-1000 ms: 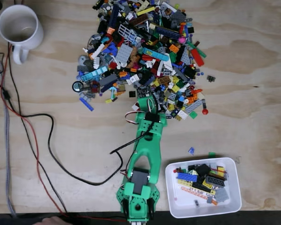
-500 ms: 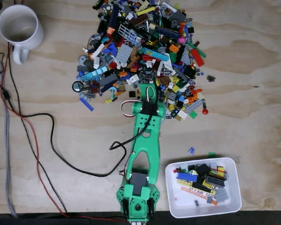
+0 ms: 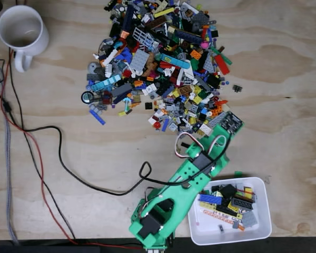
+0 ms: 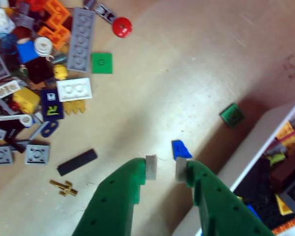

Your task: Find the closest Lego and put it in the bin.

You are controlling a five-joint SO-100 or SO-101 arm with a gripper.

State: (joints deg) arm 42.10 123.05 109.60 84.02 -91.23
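**A:** How far along is it?

**B:** Not done. The bin (image 3: 193, 213) holds other bricks, but the gripper, under a black circuit board, is at the arm's tip in the fixed view. That is over the near right edge of the pile, farther out than the bin and apart from it.

**A:** Is the Lego gripped?

**B:** No. In the wrist view the gripper (image 4: 165, 168) has its jaws a narrow slit apart with table showing between them, and no Lego in sight there. Gripping, carrying and dropping look left to do.
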